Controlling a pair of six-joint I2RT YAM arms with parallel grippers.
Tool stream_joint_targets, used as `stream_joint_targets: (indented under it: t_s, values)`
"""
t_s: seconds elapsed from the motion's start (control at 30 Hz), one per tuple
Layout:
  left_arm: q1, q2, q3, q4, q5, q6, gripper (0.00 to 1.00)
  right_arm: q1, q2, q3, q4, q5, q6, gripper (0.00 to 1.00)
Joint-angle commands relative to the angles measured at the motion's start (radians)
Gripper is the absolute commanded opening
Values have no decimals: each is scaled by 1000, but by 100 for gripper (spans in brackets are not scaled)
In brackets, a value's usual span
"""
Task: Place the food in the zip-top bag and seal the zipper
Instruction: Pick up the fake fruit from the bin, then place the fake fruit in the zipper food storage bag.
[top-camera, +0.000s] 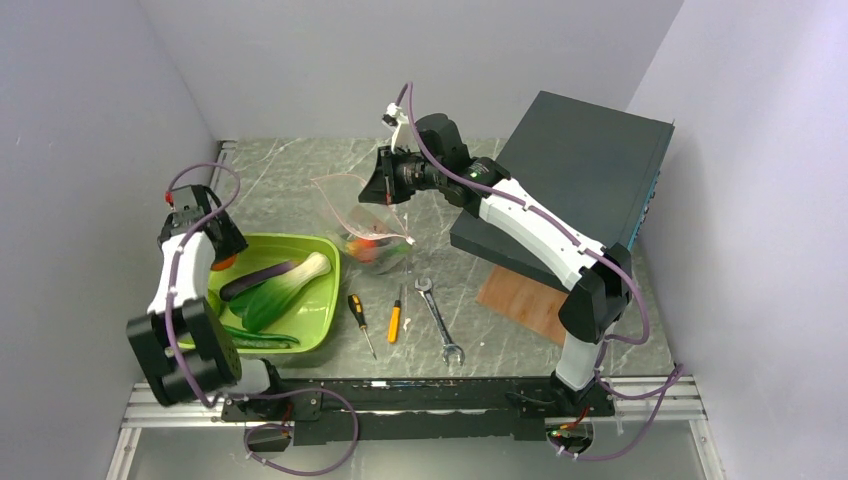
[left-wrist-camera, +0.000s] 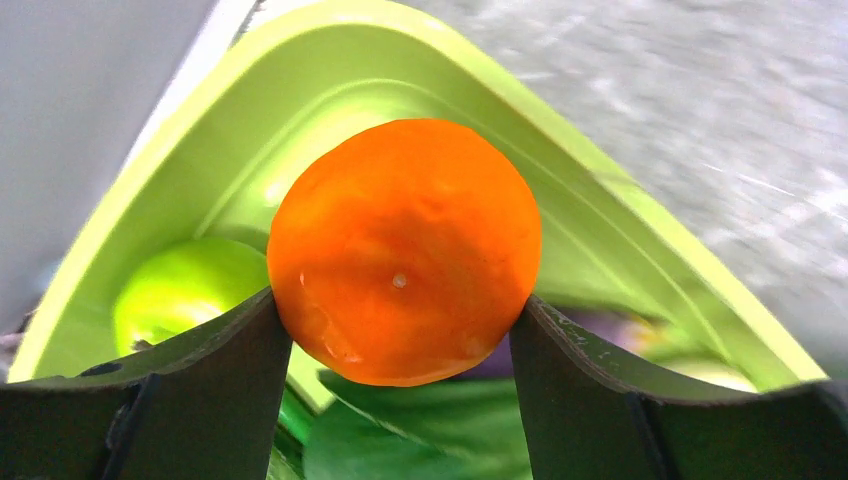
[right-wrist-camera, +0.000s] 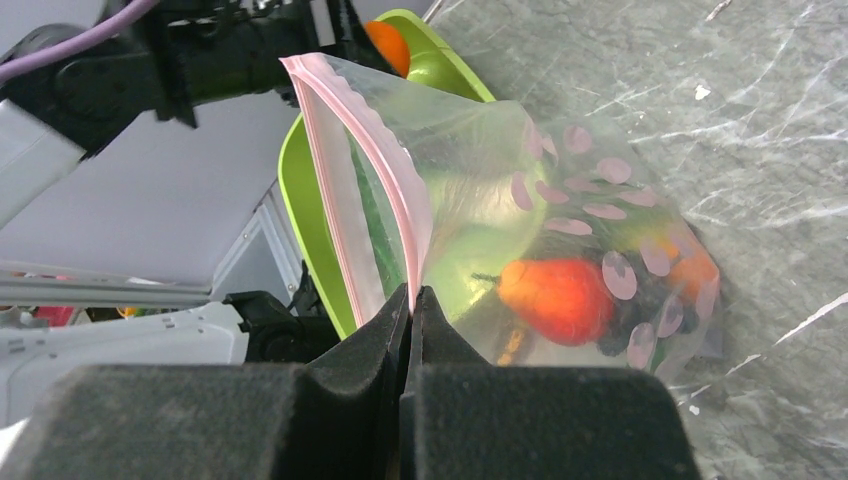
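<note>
My left gripper (left-wrist-camera: 398, 300) is shut on an orange ball (left-wrist-camera: 405, 250) and holds it above the far left corner of the lime-green tray (left-wrist-camera: 600, 180); it also shows in the top view (top-camera: 215, 248). A green apple (left-wrist-camera: 185, 290) lies in the tray below. My right gripper (right-wrist-camera: 411, 292) is shut on the pink zipper (right-wrist-camera: 370, 150) strip of the clear zip-top bag (right-wrist-camera: 480, 150) and holds the mouth up, open toward the tray. In the top view the right gripper (top-camera: 385, 178) holds the bag (top-camera: 365, 215) mid-table. A red piece (right-wrist-camera: 560, 295) and an orange piece (right-wrist-camera: 692, 272) lie inside the bag.
The tray (top-camera: 330, 290) also holds a purple eggplant (top-camera: 258, 280), a bok choy (top-camera: 290, 285) and a long green vegetable (top-camera: 255, 338). Two screwdrivers (top-camera: 360, 322) (top-camera: 396, 318) and a wrench (top-camera: 438, 318) lie in front of the bag. A black box (top-camera: 580, 180) on a wooden board (top-camera: 525, 300) stands right.
</note>
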Motion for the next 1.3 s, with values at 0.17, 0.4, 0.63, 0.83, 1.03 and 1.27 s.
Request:
stream_joint_targets:
  t_s: [0.17, 0.4, 0.63, 0.83, 1.03, 1.27]
  values:
    - [-138, -415, -82, -36, 424, -101, 43, 1, -15, 21, 43, 2, -9, 0]
    - [-304, -626, -37, 1, 642, -154, 43, 3, -13, 10, 61, -6, -2, 0]
    - [-377, -742, -56, 311, 928, -292, 43, 4, -24, 9, 62, -10, 3, 0]
    - [-461, -676, -104, 566, 976, -395, 43, 6, -48, 4, 85, -25, 26, 0]
    - [-482, -606, -243, 885, 921, -493, 45, 4, -55, -22, 164, -94, 105, 0]
    - [-499, -596, -335, 771, 739, -438, 45, 3, -73, -43, 217, -105, 171, 0]
